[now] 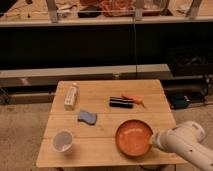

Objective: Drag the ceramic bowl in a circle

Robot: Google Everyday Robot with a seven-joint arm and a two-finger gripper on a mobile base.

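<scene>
One task item: the wide, shallow, round orange ceramic bowl (133, 138). It sits upright on the pale wooden surface (107, 90), close to the camera-side edge and toward that edge's right corner. The end effector (153, 142) is at the bowl's right rim, on the end of the white arm (184, 144) that comes in over that corner. The contact point is hidden by the wrist, so I can't tell if the end effector is just together or clamped on the rim.

Handling, my read:
- Rigid and fairly heavy for its size. The glaze makes it slick to pinch, and it would chip or crack if knocked or dropped off the edge.
- It should slide on the wood without tipping if the force stays low and horizontal.
- Best hold is the rim, one side in and one side out. There's no handle and the bowl is too wide to span.
- A hold on one side only will likely let it pivot a bit while dragged.
- Little margin to the camera-side edge, so bias the circle toward the middle of the surface.

Looks: glossy orange inside with a light patch, darker rim, empty as far as I can see. It's the largest item on the surface. The small white cup (63, 141) by the camera-side left corner and the blue sponge (87, 118) left of centre are both well apart from it.
</scene>
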